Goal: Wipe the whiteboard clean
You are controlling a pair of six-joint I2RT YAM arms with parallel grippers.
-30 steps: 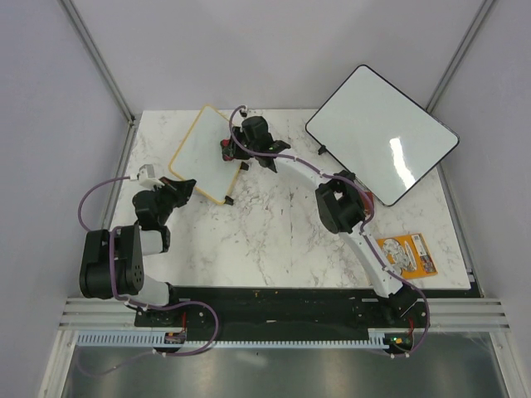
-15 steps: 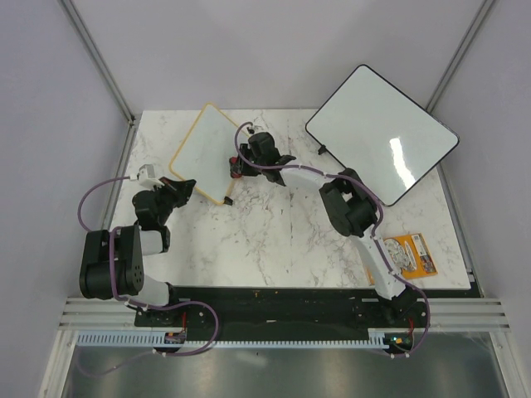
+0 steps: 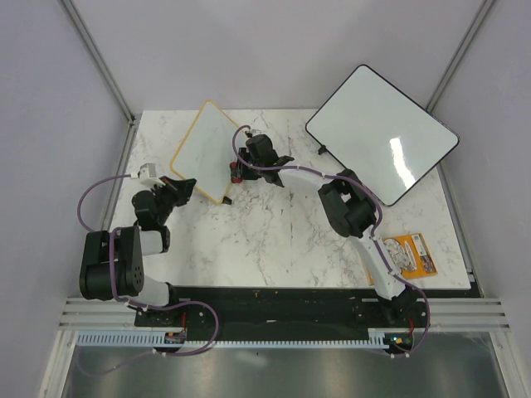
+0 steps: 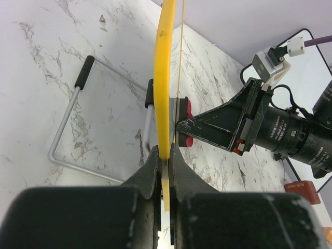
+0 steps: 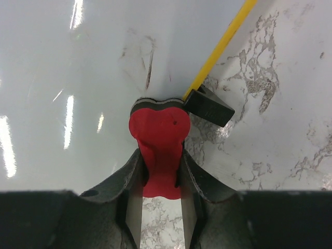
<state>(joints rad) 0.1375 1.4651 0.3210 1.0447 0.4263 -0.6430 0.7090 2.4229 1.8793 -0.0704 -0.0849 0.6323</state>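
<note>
Two whiteboards: the yellow-framed whiteboard [image 3: 203,149] stands far left on the counter [image 3: 274,240], left claw [image 4: 165,155] clamped on its edge, right claw [image 5: 161,166] squeezing one red eraser [image 5: 158,127] against its face; the black-framed board [image 3: 382,133] sits far right.

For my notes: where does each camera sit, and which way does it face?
Top external: above and behind, looking down on the table; both arms show.
Left wrist: looks along the left gripper, shut on the whiteboard edge.
Right wrist: faces the whiteboard past the right gripper, shut on the red eraser.
Shared: both wrist views show the eraser.
</note>
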